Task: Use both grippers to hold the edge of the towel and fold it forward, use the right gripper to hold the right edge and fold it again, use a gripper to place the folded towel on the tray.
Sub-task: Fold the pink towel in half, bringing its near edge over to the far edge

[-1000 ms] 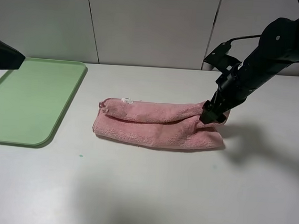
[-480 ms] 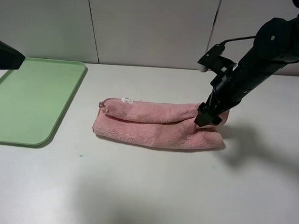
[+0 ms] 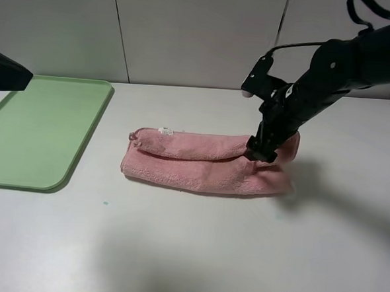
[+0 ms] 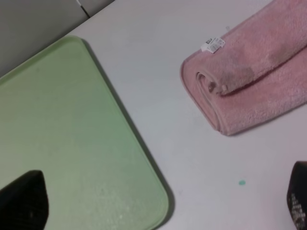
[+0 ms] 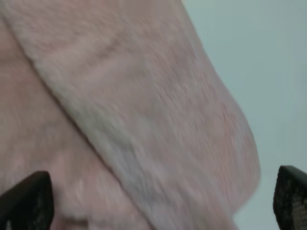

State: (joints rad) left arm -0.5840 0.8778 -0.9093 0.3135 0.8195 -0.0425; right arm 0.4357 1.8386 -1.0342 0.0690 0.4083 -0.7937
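Step in hand: second fold, from right edge (image 3: 288,166). Towel (image 3: 201,161) folded once, mid-frame on counter (image 3: 195,252); tray (image 3: 43,130) at left. Right pincer (image 3: 261,152) spread wide astride towel's right end, not clamped. Left pincer (image 4: 160,208) spread, empty, over tray. Next: clamp edge, sweep left.

Plain white bench (image 3: 195,258), flat light-green tray (image 3: 30,136) lying at its left, pink towel (image 3: 194,164) folded into a long band near the middle, apart from the tray, small white label (image 3: 165,130) on its far edge, tiny green speck (image 3: 105,203) on the bare surface.
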